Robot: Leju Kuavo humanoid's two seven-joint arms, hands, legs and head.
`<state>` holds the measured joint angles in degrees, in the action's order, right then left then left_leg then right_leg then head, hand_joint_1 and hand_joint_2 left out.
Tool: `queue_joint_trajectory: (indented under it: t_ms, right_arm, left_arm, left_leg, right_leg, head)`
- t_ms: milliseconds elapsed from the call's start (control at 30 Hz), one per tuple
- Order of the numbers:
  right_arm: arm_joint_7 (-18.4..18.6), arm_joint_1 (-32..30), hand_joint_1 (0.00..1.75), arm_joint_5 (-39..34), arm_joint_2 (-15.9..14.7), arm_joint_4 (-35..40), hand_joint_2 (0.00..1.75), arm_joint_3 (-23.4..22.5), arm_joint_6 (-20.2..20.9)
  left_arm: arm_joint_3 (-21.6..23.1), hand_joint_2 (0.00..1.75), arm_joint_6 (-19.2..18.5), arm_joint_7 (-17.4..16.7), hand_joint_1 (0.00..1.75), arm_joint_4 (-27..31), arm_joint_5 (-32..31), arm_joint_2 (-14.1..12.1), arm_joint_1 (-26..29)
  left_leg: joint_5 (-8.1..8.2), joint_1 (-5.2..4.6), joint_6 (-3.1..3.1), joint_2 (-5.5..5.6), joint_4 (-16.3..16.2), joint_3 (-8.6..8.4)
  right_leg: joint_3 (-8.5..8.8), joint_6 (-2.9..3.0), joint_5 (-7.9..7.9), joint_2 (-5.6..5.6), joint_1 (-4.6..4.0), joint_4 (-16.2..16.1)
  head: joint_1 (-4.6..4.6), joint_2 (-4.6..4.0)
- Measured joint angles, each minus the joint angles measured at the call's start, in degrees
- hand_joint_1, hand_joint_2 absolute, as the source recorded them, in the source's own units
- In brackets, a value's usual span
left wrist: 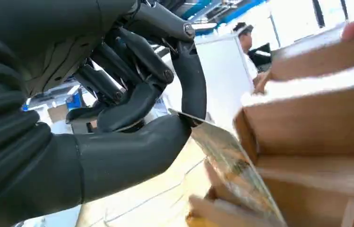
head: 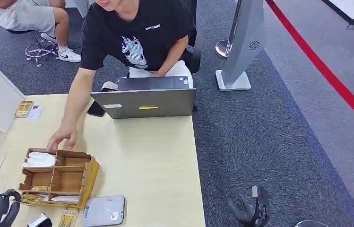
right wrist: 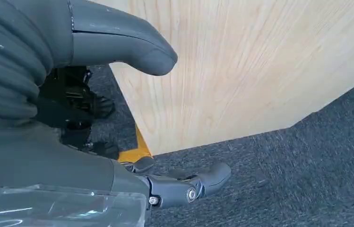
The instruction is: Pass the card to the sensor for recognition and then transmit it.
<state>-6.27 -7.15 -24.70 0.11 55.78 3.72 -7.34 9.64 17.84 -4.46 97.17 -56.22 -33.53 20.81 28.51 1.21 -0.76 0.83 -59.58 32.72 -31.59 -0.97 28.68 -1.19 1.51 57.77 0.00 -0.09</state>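
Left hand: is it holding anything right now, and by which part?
Yes. The left hand pinches a card by one end, between thumb and fingers, beside the cardboard organizer. The right hand holds nothing.

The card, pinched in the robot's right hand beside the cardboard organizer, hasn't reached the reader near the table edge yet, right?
Wrong hand. The left hand pinches the card beside the cardboard organizer, as the left wrist view shows; the right hand hangs off the table, holding nothing. The rest stands: in the head view the reader lies near the table edge, card not yet on it.
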Motion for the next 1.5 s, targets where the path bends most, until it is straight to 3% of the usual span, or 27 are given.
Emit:
queue_joint_trajectory:
  t_ms: [300, 433, 600, 833, 933, 1200, 1433, 1467, 1500]
  right_arm:
    - [-0.5, -0.4, 0.0, -1.1, 0.0, 0.0, 1.75, -0.4, 0.0]
    - [-0.7, -0.7, 0.0, -1.1, 0.0, 0.0, 1.75, -0.5, -0.2]
    - [-0.8, -0.7, 0.0, -1.1, 0.0, 0.0, 1.75, -0.5, -0.3]
    - [-0.8, -0.7, 0.0, -1.0, 0.0, 0.0, 1.75, -0.5, -0.3]
    - [-0.8, -0.6, 0.0, -1.0, 0.0, 0.0, 1.75, -0.5, -0.2]
    - [-0.8, -0.1, 0.0, -0.8, 0.0, -0.3, 1.75, -0.2, 0.0]
    - [-0.8, 0.0, 0.0, -0.8, 0.0, -0.3, 1.75, 0.3, 0.0]
    - [-0.8, 0.0, 0.0, -0.8, 0.0, -0.3, 1.75, 0.3, 0.0]
    - [-0.8, 0.0, 0.0, -0.8, 0.0, -0.3, 1.75, 0.3, 0.0]
  left_arm:
    - [-5.8, 1.75, 3.9, 5.8, 1.75, 8.6, 0.5, 3.8, -2.3]
    - [-8.5, 1.75, 3.8, 6.9, 1.75, 12.7, 1.7, 5.0, -3.1]
    - [-11.1, 1.75, 3.7, 7.2, 1.75, 14.1, 2.2, 6.2, -4.0]
    - [-12.3, 1.75, 3.6, 7.6, 1.75, 14.3, 2.7, 7.2, -4.2]
    - [-13.1, 1.75, 1.6, 7.4, 1.75, 14.0, 4.3, 7.4, -5.3]
    - [-16.6, 1.75, -1.1, 7.3, 1.75, 7.0, 6.2, 7.3, -10.4]
    - [-17.6, 1.75, -1.1, 7.6, 1.75, 4.9, 6.3, 7.4, -10.6]
    - [-17.6, 1.75, -1.1, 7.6, 1.47, 4.7, 6.3, 7.4, -10.6]
    - [-17.7, 1.75, -1.1, 7.6, 1.47, 4.6, 6.4, 7.4, -10.6]
  left_leg:
    - [0.0, 0.0, 0.0, 0.0, 0.0, 0.0]
    - [0.0, 0.0, 0.0, -0.01, 0.0, 0.0]
    - [0.0, 0.0, 0.0, -0.01, 0.0, -0.01]
    - [0.0, -0.01, 0.0, -0.01, 0.0, -0.01]
    - [0.0, 0.0, 0.0, 0.01, 0.0, 0.0]
    - [-0.02, 0.0, -0.02, 0.0, 0.0, -0.02]
    - [-0.01, 0.0, -0.01, -0.02, 0.0, 0.0]
    - [-0.01, 0.0, -0.01, -0.02, 0.0, 0.0]
    - [-0.01, 0.0, -0.01, -0.02, 0.0, 0.0]
  right_leg:
    - [0.01, 0.0, 0.0, 0.0, 0.0, 0.0]
    - [0.0, 0.0, -0.01, -0.01, 0.0, 0.0]
    - [0.01, 0.0, 0.0, -0.01, 0.0, 0.0]
    - [0.01, 0.0, -0.01, -0.01, 0.0, 0.0]
    - [0.02, 0.0, -0.01, 0.01, 0.0, 0.0]
    - [0.02, 0.02, -0.03, -0.01, 0.0, 0.0]
    - [0.01, 0.02, -0.02, -0.04, 0.0, 0.0]
    - [0.01, 0.02, -0.02, -0.04, 0.0, 0.0]
    - [0.0, 0.02, -0.02, -0.04, 0.0, 0.0]
  head:
    - [0.0, 0.0]
    - [-0.02, 0.0]
    - [-0.02, 0.0]
    - [-0.02, 0.0]
    - [0.0, 0.02]
    - [0.0, 0.02]
    - [0.0, 0.02]
    - [0.0, 0.02]
    - [-0.02, 0.02]
